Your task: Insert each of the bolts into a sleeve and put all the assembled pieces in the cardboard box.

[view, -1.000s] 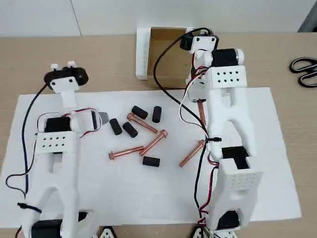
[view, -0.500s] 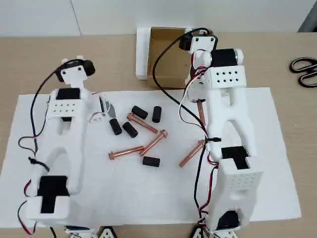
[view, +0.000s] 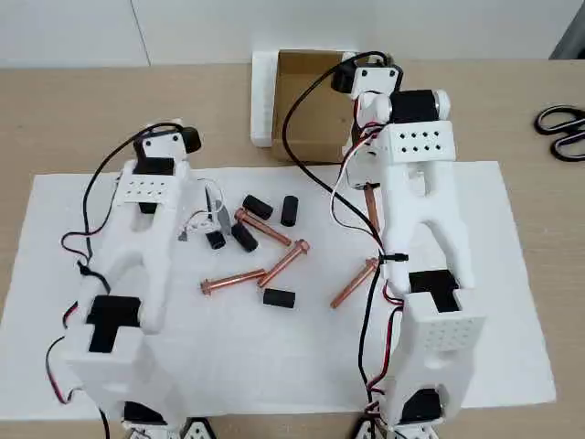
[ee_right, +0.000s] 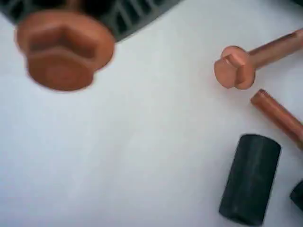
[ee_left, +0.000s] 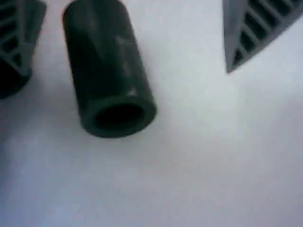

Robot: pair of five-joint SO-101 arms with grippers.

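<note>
SURFACE: wooden worktop (view: 91,110), white paper sheet (view: 274,366) | ROOM: white wall (view: 183,27) behind; scissors (view: 562,128) near worktop edge | left pincer (ee_left: 128,71): spread, straddling black sleeve (ee_left: 106,80) on sheet | right pincer (view: 369,183): pinching copper bolt (ee_right: 64,49) | cardboard box (view: 306,91): beyond sheet's far edge

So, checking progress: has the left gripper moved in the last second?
Yes. The left gripper has moved rightward across the white sheet, up to the black sleeve.
</note>
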